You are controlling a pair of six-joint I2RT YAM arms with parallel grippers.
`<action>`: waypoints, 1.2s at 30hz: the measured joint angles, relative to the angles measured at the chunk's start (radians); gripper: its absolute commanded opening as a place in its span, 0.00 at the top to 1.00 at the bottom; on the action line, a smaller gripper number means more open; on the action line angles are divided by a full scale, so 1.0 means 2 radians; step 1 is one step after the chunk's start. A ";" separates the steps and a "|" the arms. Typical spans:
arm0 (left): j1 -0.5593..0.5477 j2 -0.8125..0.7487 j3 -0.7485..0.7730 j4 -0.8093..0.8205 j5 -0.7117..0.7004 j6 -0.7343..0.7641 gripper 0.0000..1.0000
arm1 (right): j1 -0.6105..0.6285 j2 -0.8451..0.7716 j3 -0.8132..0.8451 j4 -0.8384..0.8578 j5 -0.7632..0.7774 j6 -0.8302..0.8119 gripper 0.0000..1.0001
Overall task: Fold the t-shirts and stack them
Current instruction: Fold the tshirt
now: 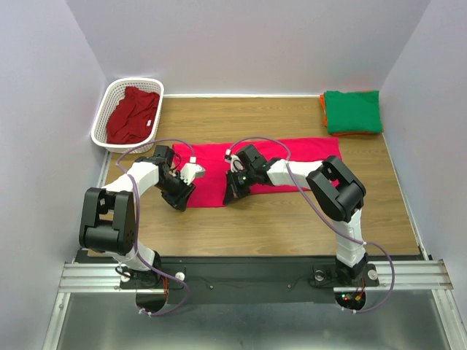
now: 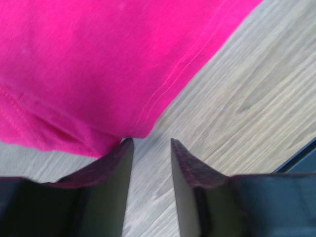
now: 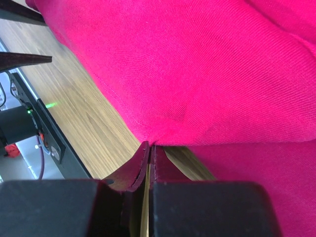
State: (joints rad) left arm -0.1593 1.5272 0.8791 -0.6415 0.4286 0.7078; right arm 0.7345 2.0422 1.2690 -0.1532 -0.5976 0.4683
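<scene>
Wood-grain table (image 1: 292,226), enclosed by pale lilac walls, shown from above and from both wrists. A pink-red t-shirt (image 1: 292,157) was laid out as a long band across the middle of the table, apparently folded once lengthwise. The right gripper (image 3: 149,145) was clenched on the near edge of this shirt, and the cloth was drawn up into a small peak at the fingertips. The left gripper (image 2: 151,143) was held with its jaws apart and nothing between them. Bare wood was seen in the gap, and the shirt's near left corner lay just ahead of the tips. A green t-shirt (image 1: 353,111) was stacked, folded, on an orange t-shirt (image 1: 322,113) at the far right corner. A crimson t-shirt (image 1: 133,115) was seen crumpled in the white lattice basket (image 1: 102,120) at the far left. Two of the four shirts were judged done. The pink-red one was part-folded and not yet stacked, and the crimson one was untouched.
</scene>
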 measured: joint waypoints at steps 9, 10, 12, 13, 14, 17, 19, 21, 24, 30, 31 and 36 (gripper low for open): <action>0.002 0.019 0.003 0.011 -0.016 -0.014 0.50 | 0.000 0.000 0.000 0.000 0.000 0.000 0.99; 0.002 0.021 0.005 0.011 -0.012 -0.015 0.51 | 0.000 0.000 0.000 0.000 0.000 0.000 0.99; 0.002 0.023 0.007 0.010 -0.007 -0.014 0.59 | 0.000 0.000 0.000 0.000 0.000 0.000 1.00; 0.002 0.023 0.007 0.010 -0.002 -0.014 0.65 | 0.000 0.000 0.000 0.000 0.000 0.000 0.99; 0.002 0.023 0.007 0.010 0.001 -0.011 0.71 | 0.000 0.000 0.000 0.000 -0.001 0.000 0.99; 0.002 0.024 0.007 0.008 0.011 -0.006 0.90 | 0.000 0.000 0.000 0.000 -0.001 0.000 0.99; 0.002 0.024 0.007 0.007 0.017 -0.003 1.00 | 0.000 0.000 0.000 0.000 -0.002 0.000 0.99; 0.002 0.023 0.007 0.002 0.023 0.000 1.00 | 0.000 -0.002 0.000 0.000 -0.002 0.000 0.99; 0.002 0.019 0.010 -0.011 0.029 0.003 1.00 | 0.000 -0.005 0.003 -0.002 -0.003 0.000 0.99; 0.006 0.001 0.048 -0.041 0.037 0.005 1.00 | -0.007 -0.018 0.021 -0.002 -0.008 0.002 0.99; 0.009 0.000 0.063 -0.045 0.039 0.005 1.00 | -0.010 -0.018 0.027 -0.002 -0.010 0.002 0.99; 0.015 0.005 0.128 -0.057 0.040 0.005 1.00 | -0.033 -0.018 0.065 -0.003 -0.016 0.002 0.99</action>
State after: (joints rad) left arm -0.1284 1.5372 1.1358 -0.7547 0.5087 0.7181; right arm 0.6678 2.0068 1.3998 -0.1589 -0.6296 0.4713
